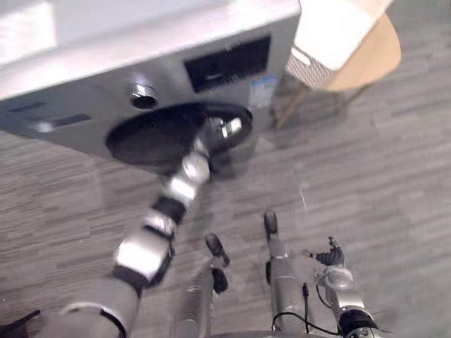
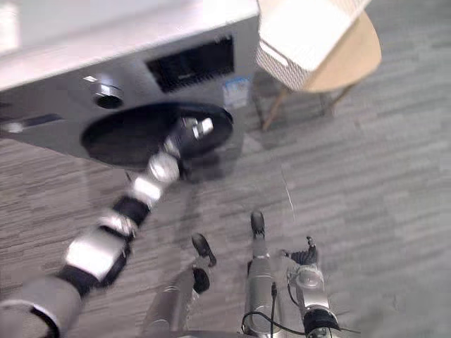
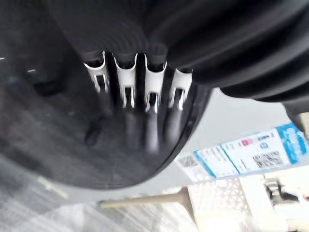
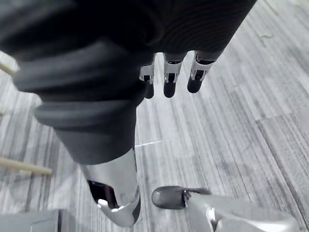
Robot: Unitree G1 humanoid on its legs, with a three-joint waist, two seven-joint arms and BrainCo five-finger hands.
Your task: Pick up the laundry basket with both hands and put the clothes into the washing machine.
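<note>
Right hand (image 1: 330,255), fingers loose; left hand (image 1: 221,131), fingers straight, at one washing machine door (image 1: 144,139); one basket (image 1: 328,32).

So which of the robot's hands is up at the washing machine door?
The left hand: it is at the right edge of the dark round door, while the right hand hangs low over the grey floor.
</note>
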